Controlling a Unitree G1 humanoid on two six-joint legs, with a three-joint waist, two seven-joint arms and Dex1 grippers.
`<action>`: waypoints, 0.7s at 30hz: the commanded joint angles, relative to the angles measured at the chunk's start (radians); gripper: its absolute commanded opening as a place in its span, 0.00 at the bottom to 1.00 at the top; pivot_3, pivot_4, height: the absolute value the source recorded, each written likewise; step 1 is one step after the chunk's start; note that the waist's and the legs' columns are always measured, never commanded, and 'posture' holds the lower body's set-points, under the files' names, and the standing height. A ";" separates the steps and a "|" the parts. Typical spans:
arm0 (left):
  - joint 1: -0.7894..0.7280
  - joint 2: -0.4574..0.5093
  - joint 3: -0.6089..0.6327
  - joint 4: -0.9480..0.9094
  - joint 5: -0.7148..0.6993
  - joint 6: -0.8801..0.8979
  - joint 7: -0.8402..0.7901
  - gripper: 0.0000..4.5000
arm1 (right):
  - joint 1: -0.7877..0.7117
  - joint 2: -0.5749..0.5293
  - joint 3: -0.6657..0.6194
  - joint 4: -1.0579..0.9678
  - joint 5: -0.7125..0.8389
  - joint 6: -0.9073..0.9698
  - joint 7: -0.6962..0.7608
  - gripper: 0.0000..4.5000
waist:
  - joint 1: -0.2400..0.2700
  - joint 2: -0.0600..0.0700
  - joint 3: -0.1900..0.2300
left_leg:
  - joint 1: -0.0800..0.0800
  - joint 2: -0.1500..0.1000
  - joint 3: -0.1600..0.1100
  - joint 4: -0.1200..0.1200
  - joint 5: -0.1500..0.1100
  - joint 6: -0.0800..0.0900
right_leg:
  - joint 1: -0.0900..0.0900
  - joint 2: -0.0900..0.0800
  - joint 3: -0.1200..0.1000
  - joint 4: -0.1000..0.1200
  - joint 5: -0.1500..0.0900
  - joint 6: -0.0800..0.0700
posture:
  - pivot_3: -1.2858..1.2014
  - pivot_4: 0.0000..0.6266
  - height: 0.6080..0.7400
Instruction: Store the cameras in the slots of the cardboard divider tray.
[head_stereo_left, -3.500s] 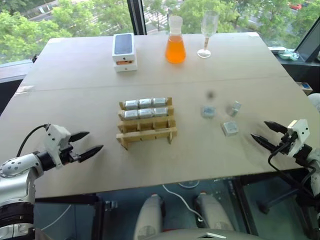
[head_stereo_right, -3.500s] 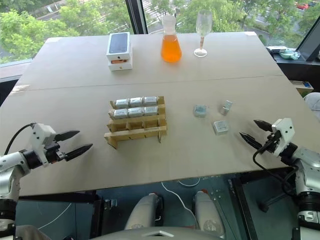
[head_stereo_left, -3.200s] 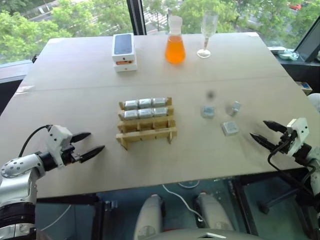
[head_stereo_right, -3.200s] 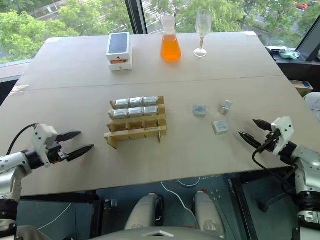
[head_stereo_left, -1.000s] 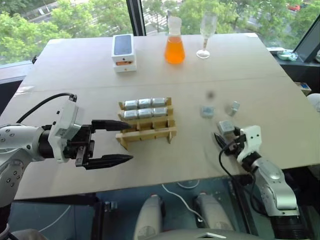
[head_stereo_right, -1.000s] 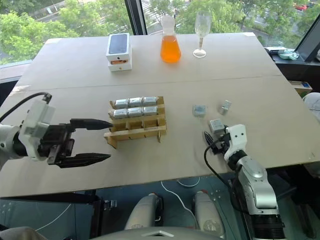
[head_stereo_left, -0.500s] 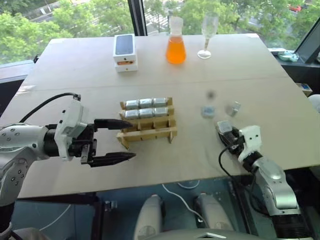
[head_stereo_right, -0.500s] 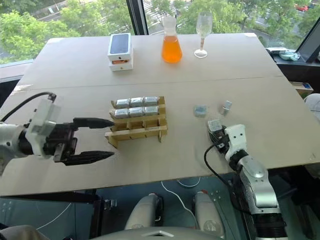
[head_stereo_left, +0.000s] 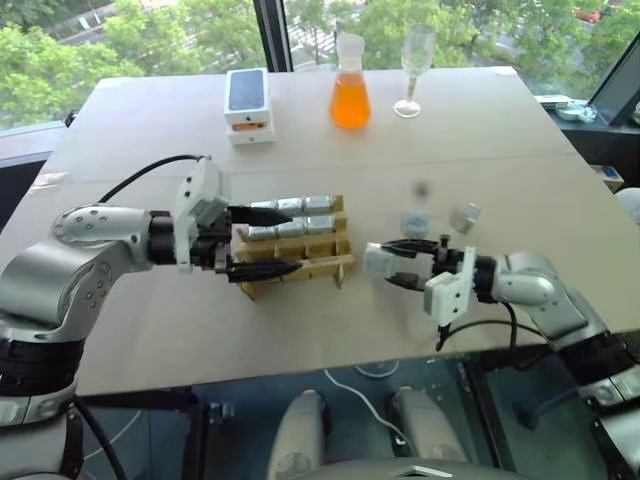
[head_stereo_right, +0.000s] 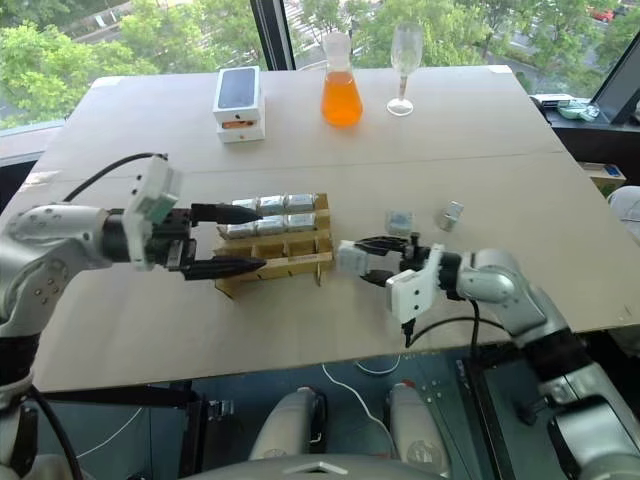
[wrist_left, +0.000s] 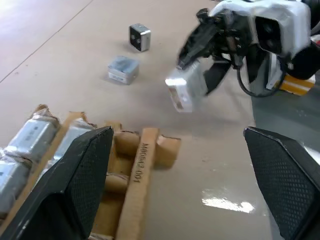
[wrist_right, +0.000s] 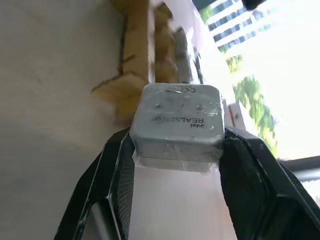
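Your cardboard divider tray (head_stereo_left: 296, 252) held six cameras (head_stereo_left: 291, 217) in its far slots, near slots bare, right gripper (head_stereo_left: 392, 265) clamped a camera (wrist_right: 177, 121), left gripper (head_stereo_left: 262, 241) spread wide.

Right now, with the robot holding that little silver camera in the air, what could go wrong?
The right gripper pinches the camera only by its sides, above the table, so it might slip and drop. The left gripper, open, sits right at the cardboard divider tray, so the two arms could bump, or nudge the tray and shake the stored cameras.
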 joint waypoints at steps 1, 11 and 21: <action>-0.081 -0.028 -0.056 0.009 0.009 0.066 0.012 0.96 | -0.110 0.070 0.040 0.047 -0.102 -0.091 -0.071 0.42 | 0.000 0.000 0.000 | 0.000 0.000 0.000 0.000 0.000 0.000 | 0.000 0.000 0.000 0.000 0.000 0.000 | 0.52 0.24 1.00; -0.117 -0.014 -0.166 0.011 0.089 0.074 -0.072 0.96 | -0.226 0.138 0.088 0.111 -0.214 -0.174 -0.167 0.42 | 0.001 0.000 0.000 | -0.001 -0.002 0.000 0.000 0.000 0.000 | 0.000 -0.002 0.000 0.001 0.000 0.000 | 0.52 0.24 1.00; -0.143 -0.045 -0.175 0.050 0.129 0.055 -0.101 0.47 | -0.223 0.140 0.110 0.097 -0.213 -0.173 -0.177 0.42 | 0.000 0.000 0.001 | 0.000 -0.002 -0.001 0.009 0.000 0.000 | 0.000 -0.001 -0.001 0.012 0.000 -0.001 | 0.52 0.24 1.00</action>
